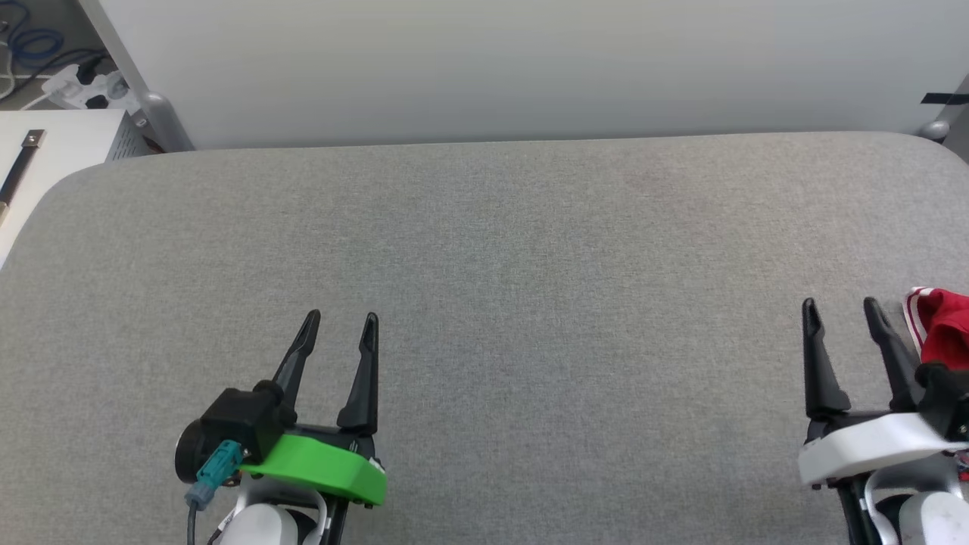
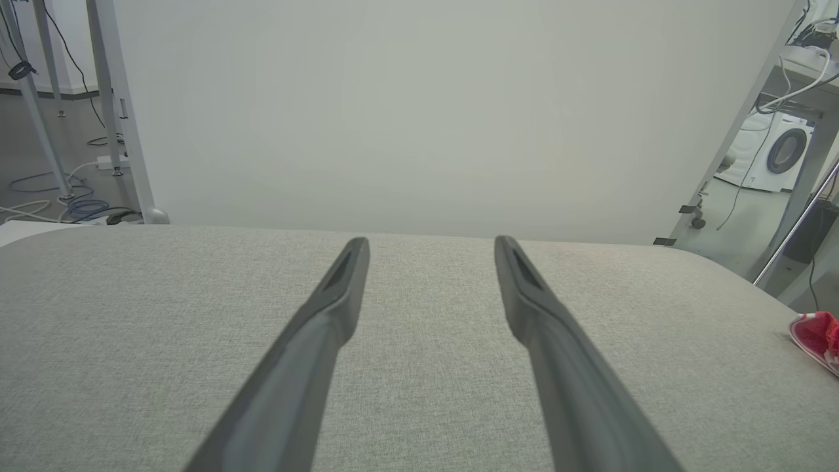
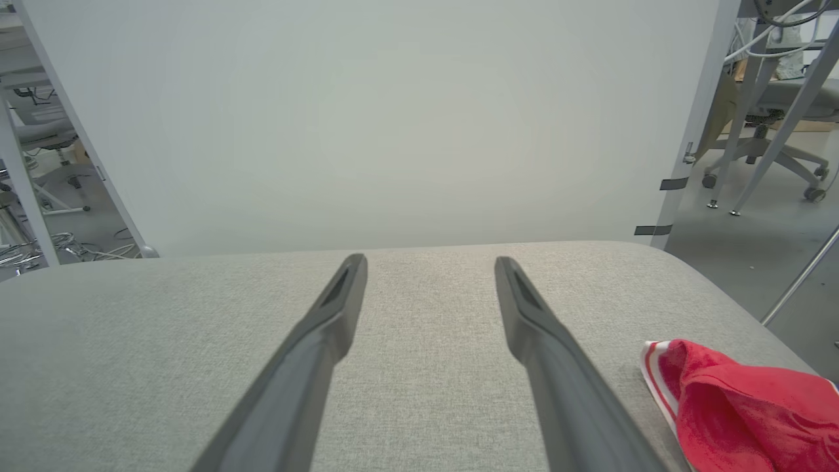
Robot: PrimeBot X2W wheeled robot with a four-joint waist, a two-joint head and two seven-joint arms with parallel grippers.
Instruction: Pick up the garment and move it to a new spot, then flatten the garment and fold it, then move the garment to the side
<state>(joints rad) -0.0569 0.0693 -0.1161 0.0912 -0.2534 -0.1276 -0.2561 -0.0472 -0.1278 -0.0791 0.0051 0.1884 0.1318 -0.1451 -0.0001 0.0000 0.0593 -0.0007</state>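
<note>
At three o'clock of my right gripper [image 1: 840,304] the shirt [image 1: 942,337] lies bunched near the table [image 1: 484,250] edge. Right gripper and left gripper [image 1: 342,316] both splayed, empty, poised for pickup.

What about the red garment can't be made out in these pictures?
Head view: the garment is cut off by the right edge and sits partly behind black hardware on the right tool; its full extent is unseen.
Right wrist view: cut off by the right and bottom edges; any chest print is hidden in the bunched folds.
Left wrist view: a red scrap at the right edge, too small for detail.
</note>
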